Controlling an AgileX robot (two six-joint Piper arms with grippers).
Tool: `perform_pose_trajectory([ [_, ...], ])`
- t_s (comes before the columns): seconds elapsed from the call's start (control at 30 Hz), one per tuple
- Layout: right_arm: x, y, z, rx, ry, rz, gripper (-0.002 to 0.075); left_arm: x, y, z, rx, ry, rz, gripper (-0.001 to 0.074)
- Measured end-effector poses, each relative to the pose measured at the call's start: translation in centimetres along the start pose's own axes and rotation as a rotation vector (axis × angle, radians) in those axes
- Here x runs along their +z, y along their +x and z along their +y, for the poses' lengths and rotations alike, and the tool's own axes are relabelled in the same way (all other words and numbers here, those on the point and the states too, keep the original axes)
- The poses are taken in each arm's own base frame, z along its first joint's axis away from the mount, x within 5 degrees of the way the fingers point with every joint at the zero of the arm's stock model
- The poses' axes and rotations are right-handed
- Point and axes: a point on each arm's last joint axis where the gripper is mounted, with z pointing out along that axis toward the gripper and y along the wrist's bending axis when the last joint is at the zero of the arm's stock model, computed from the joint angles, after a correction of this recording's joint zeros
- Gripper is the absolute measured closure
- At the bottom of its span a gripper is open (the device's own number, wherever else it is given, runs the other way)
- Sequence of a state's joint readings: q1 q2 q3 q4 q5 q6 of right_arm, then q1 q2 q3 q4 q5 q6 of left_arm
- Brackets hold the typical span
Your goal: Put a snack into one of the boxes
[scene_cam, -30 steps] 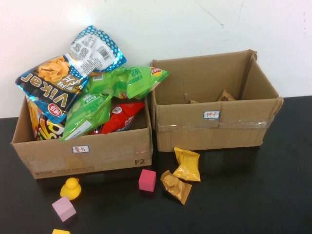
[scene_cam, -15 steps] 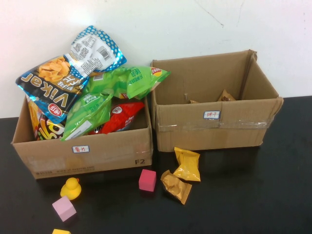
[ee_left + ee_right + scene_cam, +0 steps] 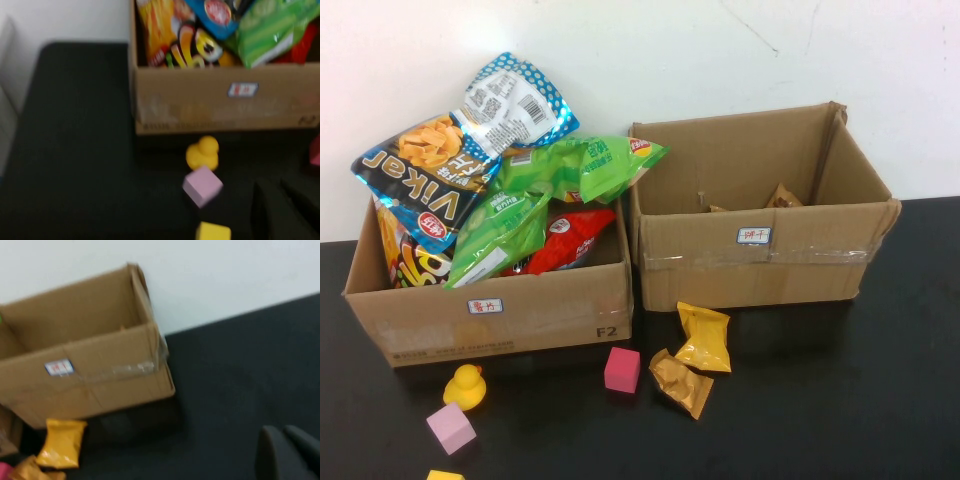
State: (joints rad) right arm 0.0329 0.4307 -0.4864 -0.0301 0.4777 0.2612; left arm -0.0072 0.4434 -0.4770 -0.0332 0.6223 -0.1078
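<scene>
Two small snack packets lie on the black table in front of the right box: a yellow one (image 3: 704,337) and a golden-brown one (image 3: 682,382). They also show in the right wrist view, yellow (image 3: 62,442) and brown (image 3: 30,471). The left cardboard box (image 3: 500,320) is heaped with big chip bags. The right cardboard box (image 3: 760,265) holds a few small brown packets. Neither arm shows in the high view. My left gripper (image 3: 272,186) is shut and empty high above the table. My right gripper (image 3: 281,430) is shut and empty over bare table, to the right of the right box (image 3: 100,375).
A magenta cube (image 3: 622,369), a yellow duck (image 3: 466,386), a pale pink cube (image 3: 451,427) and a yellow block (image 3: 445,475) lie in front of the left box. A white wall stands behind the boxes. Bare black table lies at the front right.
</scene>
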Motion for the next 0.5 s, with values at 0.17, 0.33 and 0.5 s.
perform_pose_trajectory([
  [0.17, 2.0, 0.3, -0.1, -0.117, 0.021, 0.113, 0.0727, 1.7, -0.1, -0.3, -0.042, 0.021, 0.084, 0.0736],
  [0.33, 4.8, 1.0, 0.5, -0.322, -0.037, 0.243, 0.0695, 3.5, -0.1, -0.4, -0.025, 0.024, 0.156, 0.0736],
  [0.5, 8.6, 2.2, 2.9, -0.500, -0.204, 0.319, 0.0537, 4.6, -0.1, -0.4, 0.013, 0.032, 0.193, 0.0736],
])
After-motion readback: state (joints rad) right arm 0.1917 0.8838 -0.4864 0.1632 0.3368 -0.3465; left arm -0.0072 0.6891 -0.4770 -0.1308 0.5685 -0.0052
